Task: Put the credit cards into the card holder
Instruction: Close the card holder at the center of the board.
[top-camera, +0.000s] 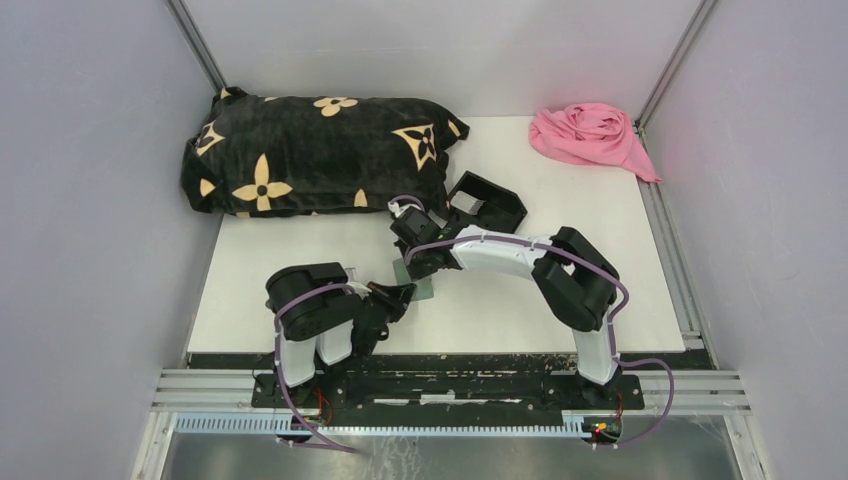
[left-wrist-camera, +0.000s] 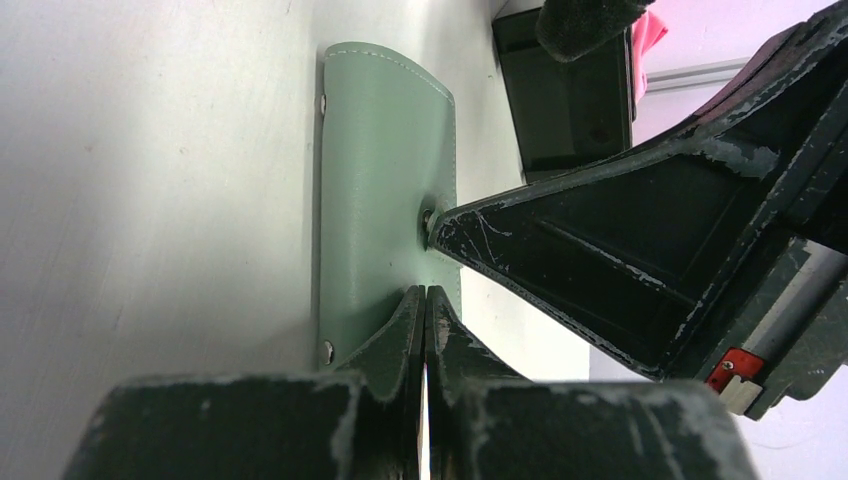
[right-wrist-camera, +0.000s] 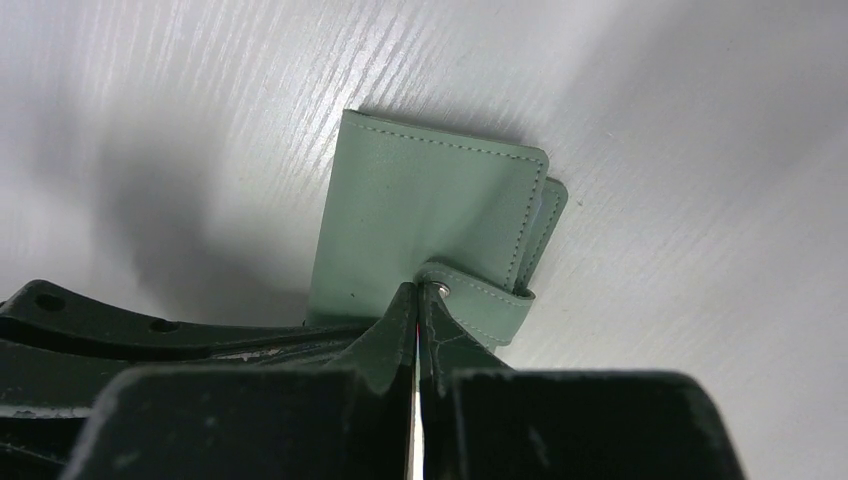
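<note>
Left hand and right hand both closed; tips at folded sage-green card holder; stitched edges, snap tab

walls: plain grey | table: white | corner posts: metal

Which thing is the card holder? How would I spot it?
Find the big black flowered cushion at the back of the white table. In front of it, where both arms meet, lies the card holder: flat, folded, sage green, unlike the black open box nearby.
</note>
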